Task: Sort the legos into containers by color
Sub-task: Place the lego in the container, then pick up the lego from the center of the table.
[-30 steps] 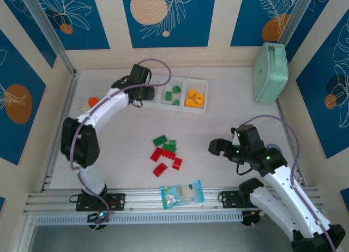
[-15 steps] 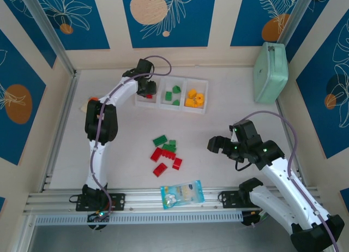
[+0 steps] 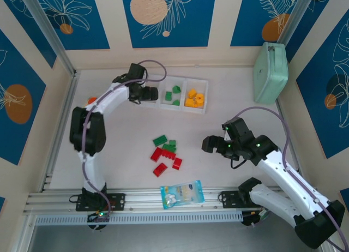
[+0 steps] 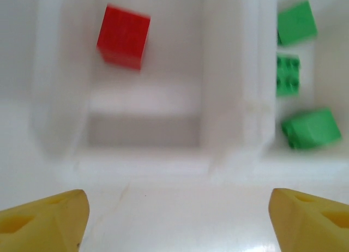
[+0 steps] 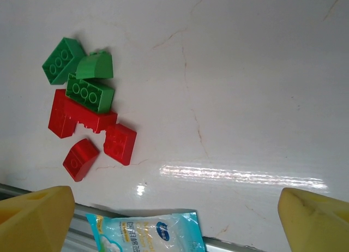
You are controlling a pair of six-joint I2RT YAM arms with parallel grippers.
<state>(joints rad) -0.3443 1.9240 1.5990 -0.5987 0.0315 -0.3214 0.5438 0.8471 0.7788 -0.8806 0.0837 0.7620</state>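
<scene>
The white tray of containers [image 3: 182, 94] lies at the back of the table. In the left wrist view a red lego [image 4: 124, 36] rests free in the tray's left compartment [image 4: 234, 72], and three green legos [image 4: 311, 129] lie in the middle one. Yellow legos [image 3: 193, 98] fill the right compartment. My left gripper [image 3: 148, 94] hangs open just in front of the left compartment, its yellow fingertips [image 4: 46, 219] wide apart with nothing between them. Loose green and red legos [image 3: 164, 151] lie mid-table, a red one [image 5: 120, 144] among them. My right gripper [image 3: 210, 144] hovers open to their right.
A clear blue-printed bag [image 3: 182, 193] lies at the near edge by the rail. A mint-green case [image 3: 271, 72] leans at the back right. An orange-capped bottle [image 3: 91, 101] sits left of the left arm. Bare tabletop separates the pile from the tray.
My left gripper has opened over the tray's left compartment, and the red lego now lies free inside it. My right gripper has drifted left toward the loose pile, still open.
</scene>
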